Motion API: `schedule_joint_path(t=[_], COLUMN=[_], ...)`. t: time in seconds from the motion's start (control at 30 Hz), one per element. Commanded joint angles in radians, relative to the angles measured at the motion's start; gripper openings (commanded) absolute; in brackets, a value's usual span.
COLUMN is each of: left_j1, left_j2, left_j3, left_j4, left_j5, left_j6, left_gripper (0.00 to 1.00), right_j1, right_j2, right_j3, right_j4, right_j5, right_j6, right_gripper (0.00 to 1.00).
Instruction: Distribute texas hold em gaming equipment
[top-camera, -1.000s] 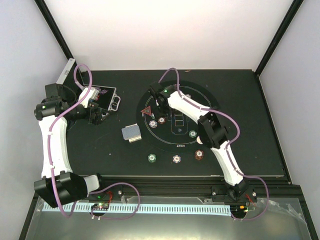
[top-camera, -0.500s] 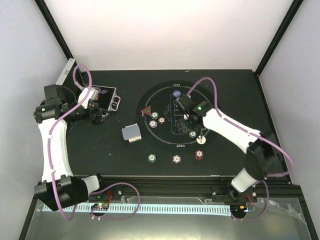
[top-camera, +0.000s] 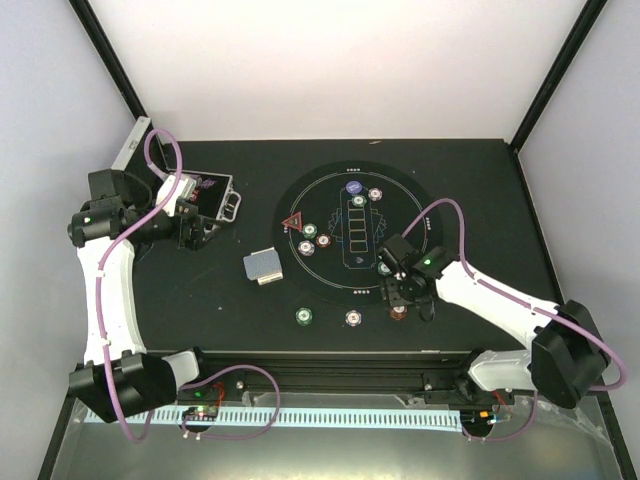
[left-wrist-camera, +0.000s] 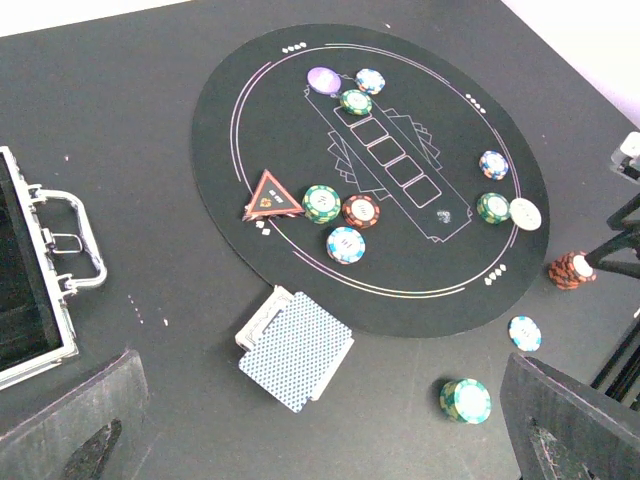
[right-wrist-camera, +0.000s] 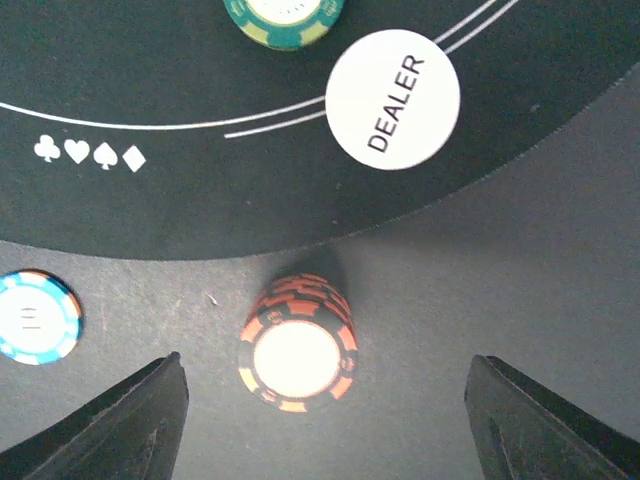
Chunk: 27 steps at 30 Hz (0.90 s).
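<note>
Right fingers (right-wrist-camera: 130, 420) stood apart either side of brown-red chip stack (right-wrist-camera: 297, 355), seemingly not touching it. Stack sat on desk (right-wrist-camera: 550, 300) just off mat's (right-wrist-camera: 150, 60) 5 o'clock edge, DEALER disc (right-wrist-camera: 393, 98) at its 1 o'clock. Left fingers (left-wrist-camera: 80, 430) were apart, empty.

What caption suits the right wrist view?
Open right gripper over a brown-red chip stack off the mat, near the DEALER disc.

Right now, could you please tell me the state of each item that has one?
silver case: lid open
card deck: face down, slightly splayed
DEALER disc: label up, on the mat
brown-red chip stack: upright, off the mat
left gripper: open, empty
right gripper: open, over that stack
</note>
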<state>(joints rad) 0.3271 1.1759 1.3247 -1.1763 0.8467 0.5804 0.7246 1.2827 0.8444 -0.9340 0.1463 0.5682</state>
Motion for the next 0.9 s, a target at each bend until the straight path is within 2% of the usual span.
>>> schedule_joint_path(t=[0.0, 0.37, 0.87], left_j1=[0.006, 0.006, 0.006], left_j2=[-0.004, 0.0, 0.003], left_j3=[0.001, -0.003, 0.012], left_j4=[0.02, 0.031, 0.027], left_j5=[0.034, 0.031, 0.027], left_j6=[-0.014, -0.021, -0.02], left_gripper=[0.99, 0.99, 0.99], right_j1=[0.008, 0.026, 0.028], right_j2=[0.029, 0.057, 0.093], right_j3=[-0.01, -0.088, -0.112], right_j4=[0.071, 0.132, 0.164], right_j5=[-0.027, -0.063, -0.066], right_j6=[0.03, 0.043, 0.041], right_gripper=[0.78, 0.72, 0.56])
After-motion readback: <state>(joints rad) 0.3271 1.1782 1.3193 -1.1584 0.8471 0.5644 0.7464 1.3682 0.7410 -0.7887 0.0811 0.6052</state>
